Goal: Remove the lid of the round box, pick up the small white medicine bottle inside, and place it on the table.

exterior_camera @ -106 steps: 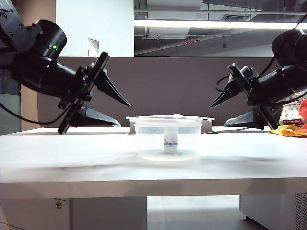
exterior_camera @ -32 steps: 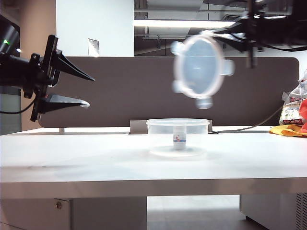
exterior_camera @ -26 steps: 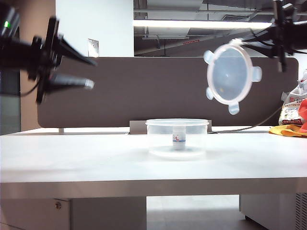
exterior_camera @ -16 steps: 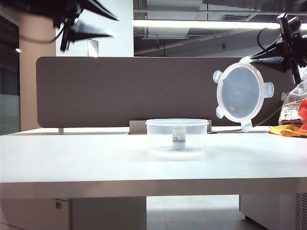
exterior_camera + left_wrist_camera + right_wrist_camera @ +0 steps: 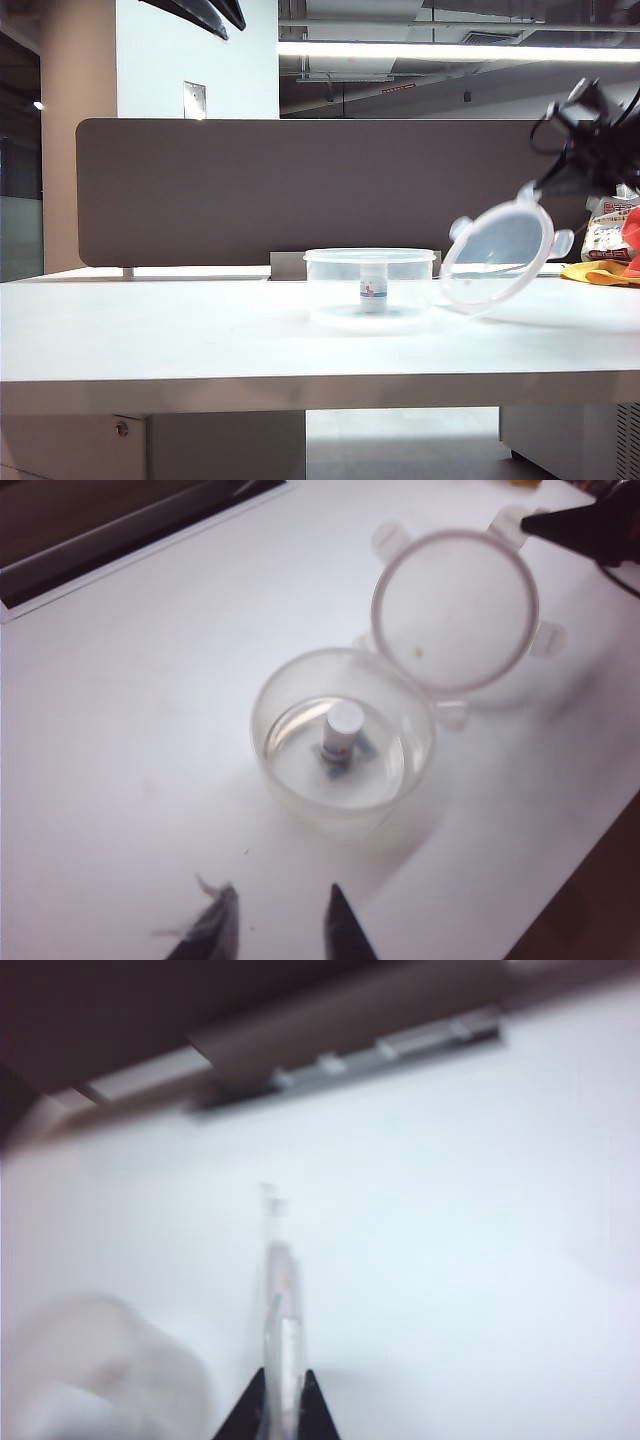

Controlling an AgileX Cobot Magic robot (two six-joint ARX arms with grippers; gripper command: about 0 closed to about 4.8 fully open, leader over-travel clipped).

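Lowering since before: right claw (image 5: 283, 1400) with lid (image 5: 497, 256).

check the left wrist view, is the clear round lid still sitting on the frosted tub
No, the clear round plastic lid is off, pinched by the right end effector beside the open frosted round tub.

Open-plan office: white desk (image 5: 200, 330), divider panel (image 5: 250, 190) (exposed ceiling ducts).

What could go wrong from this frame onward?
The right gripper pinches the lid by one edge tab, tilted low beside the round box; releasing it there could knock the box. The left gripper is high above; its narrow jaws may miss or tip the small white medicine bottle.
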